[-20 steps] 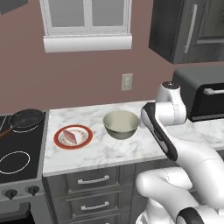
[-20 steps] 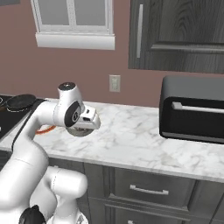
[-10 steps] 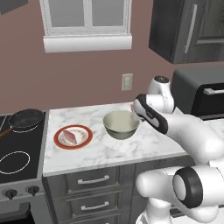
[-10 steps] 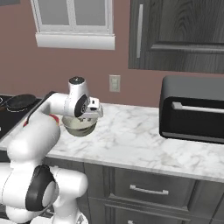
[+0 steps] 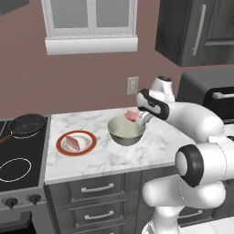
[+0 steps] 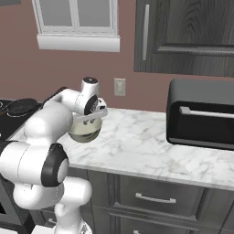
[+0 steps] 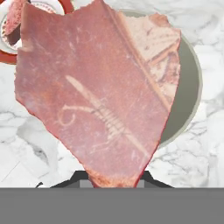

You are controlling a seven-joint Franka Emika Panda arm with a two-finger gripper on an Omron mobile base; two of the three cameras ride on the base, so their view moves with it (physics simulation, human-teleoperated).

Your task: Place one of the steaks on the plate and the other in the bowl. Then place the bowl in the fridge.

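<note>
One flat pink-red raw steak (image 5: 72,143) lies on the red-rimmed white plate (image 5: 89,145) while the robot's claw (image 5: 138,117), clamped on the second steak (image 7: 96,92), holds it above the cream-rimmed bowl (image 5: 126,132) on the marble counter (image 5: 105,157); the fridge step remains.

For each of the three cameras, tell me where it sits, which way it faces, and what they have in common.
Left base view: behind the arm's left, looking forward and down at the counter; the arm rises lower right, its hand holding a steak over the bowl.
Right base view: behind the arm's right; the arm rises lower left, covering part of the bowl.
Hand view: looks along the hand onto the steak.
Shared: bowl and counter appear in all.
</note>
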